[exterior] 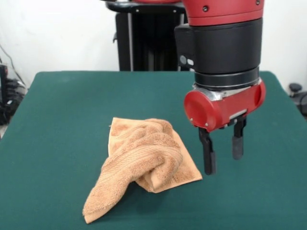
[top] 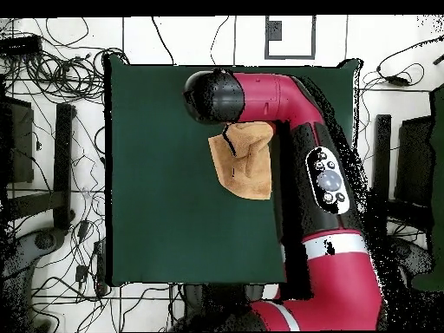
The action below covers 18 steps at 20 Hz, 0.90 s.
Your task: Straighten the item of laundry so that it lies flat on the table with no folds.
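One table (exterior: 57,143) fills most of both views, a wide rectangle with a dark green felt-like top. One red and black arm (top: 303,165) is next in bulk: in the overhead view it sweeps up from the base at the bottom edge, along the table's right side, and bends left over the cloth, its black end hiding part of it. In the front view the arm's thick black and red wrist comes down from the top edge, right of centre.

One towel (exterior: 144,160) lies on the table, orange-tan terry, crumpled and not flat. A thick fold runs diagonally across it from the upper middle down to a loose corner near the front edge of the picture, and one ribbed band shows along that fold. A flat layer sticks out beneath toward the right.

One tool (exterior: 223,153) hangs just right of the towel, its two black fingers (exterior: 208,153) parted with a clear gap and nothing between them. The tips seem to sit slightly above the table, though the angle leaves this uncertain.
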Motion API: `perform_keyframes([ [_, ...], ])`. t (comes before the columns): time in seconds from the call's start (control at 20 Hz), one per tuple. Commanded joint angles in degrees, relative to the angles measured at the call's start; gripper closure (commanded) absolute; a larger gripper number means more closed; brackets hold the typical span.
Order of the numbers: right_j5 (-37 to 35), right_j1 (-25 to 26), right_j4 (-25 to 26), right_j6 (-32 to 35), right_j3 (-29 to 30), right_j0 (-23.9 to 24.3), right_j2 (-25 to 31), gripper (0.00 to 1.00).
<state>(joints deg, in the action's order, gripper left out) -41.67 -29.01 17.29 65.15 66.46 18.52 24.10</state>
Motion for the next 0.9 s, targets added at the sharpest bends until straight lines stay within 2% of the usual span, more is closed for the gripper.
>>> perform_keyframes([
  [0.05,-1.76,2.29,1.15,7.18,6.32,-0.25,-3.20,0.00],
  [0.5,-5.02,0.76,0.64,5.86,6.95,-0.83,-5.38,0.00],
  [0.9,-4.50,0.85,0.70,5.23,6.79,-1.44,-6.33,0.00],
])
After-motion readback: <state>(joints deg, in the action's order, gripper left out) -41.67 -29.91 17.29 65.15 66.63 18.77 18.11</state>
